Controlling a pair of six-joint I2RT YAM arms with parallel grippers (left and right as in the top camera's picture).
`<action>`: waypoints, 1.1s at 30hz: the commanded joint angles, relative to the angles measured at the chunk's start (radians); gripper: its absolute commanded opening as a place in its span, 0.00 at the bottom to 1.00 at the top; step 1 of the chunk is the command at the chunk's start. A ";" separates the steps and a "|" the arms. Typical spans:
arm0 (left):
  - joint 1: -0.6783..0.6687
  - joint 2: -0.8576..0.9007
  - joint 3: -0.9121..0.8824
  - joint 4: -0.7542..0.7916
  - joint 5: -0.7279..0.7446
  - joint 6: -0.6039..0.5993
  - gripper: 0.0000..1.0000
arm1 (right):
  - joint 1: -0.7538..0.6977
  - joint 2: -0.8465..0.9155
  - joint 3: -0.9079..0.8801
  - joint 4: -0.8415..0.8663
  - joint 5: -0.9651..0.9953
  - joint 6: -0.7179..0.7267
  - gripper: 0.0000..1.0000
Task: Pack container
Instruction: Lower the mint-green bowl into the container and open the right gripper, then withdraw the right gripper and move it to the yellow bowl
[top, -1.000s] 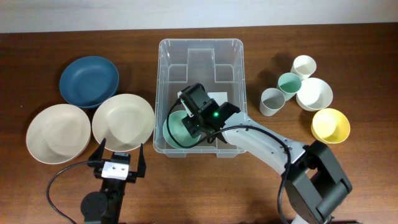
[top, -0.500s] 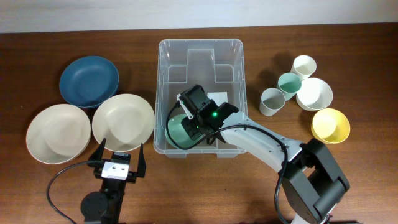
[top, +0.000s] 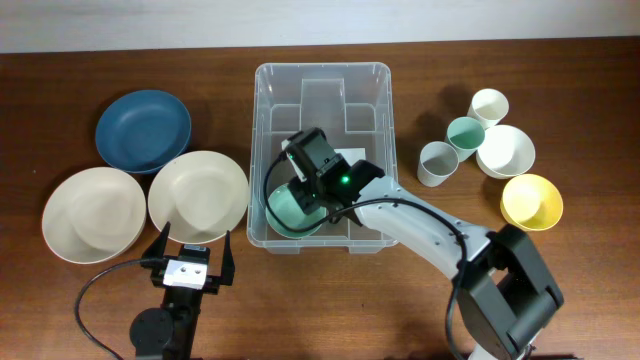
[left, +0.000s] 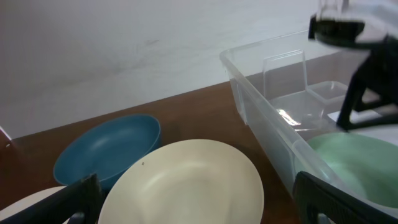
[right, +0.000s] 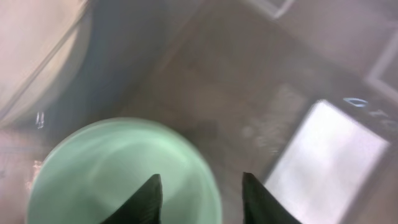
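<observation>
Nearest the robot, the left gripper (top: 194, 247) hovers over the wooden table (top: 60, 80) with its fingers spread wide and nothing between them, at the near edge of a cream dish (top: 198, 195). A second cream dish (top: 95, 213) lies beside it, and a blue dish (top: 143, 130) sits farther back. The left wrist view alone shows the side wall of the container (left: 267, 118) rising next to the cream dish, with a green bowl (left: 354, 155) dimly visible through the clear plastic.

The container (top: 322, 68) stands level in the middle of the table, open side up. Its long axis runs away from the robot, with the dishes to its left and the cups to its right. In the overhead view the right arm's wrist housing covers the fingers and part of the green bowl (top: 285, 212), which sits in the near left corner.

Only the blurred right wrist view shows the right gripper's fingertips. Its jaws are apart, with the bowl's rim between them; whether either finger touches the rim cannot be told. A white label (right: 329, 155) lies on the container's floor.

Farther right are a yellow bowl (top: 531, 201), a grey cup (top: 437, 163), a white bowl (top: 505, 150), a green cup (top: 465, 132) and a white cup (top: 489, 105).
</observation>
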 joint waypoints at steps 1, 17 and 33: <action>-0.004 -0.006 -0.009 0.002 -0.007 0.016 0.99 | -0.043 -0.071 0.042 -0.013 0.134 0.060 0.24; -0.004 -0.006 -0.009 0.002 -0.007 0.016 0.99 | -0.134 -0.078 0.055 -0.156 0.066 0.082 0.04; -0.004 -0.006 -0.009 0.002 -0.007 0.016 1.00 | -0.594 -0.435 0.141 -0.402 0.144 0.166 0.49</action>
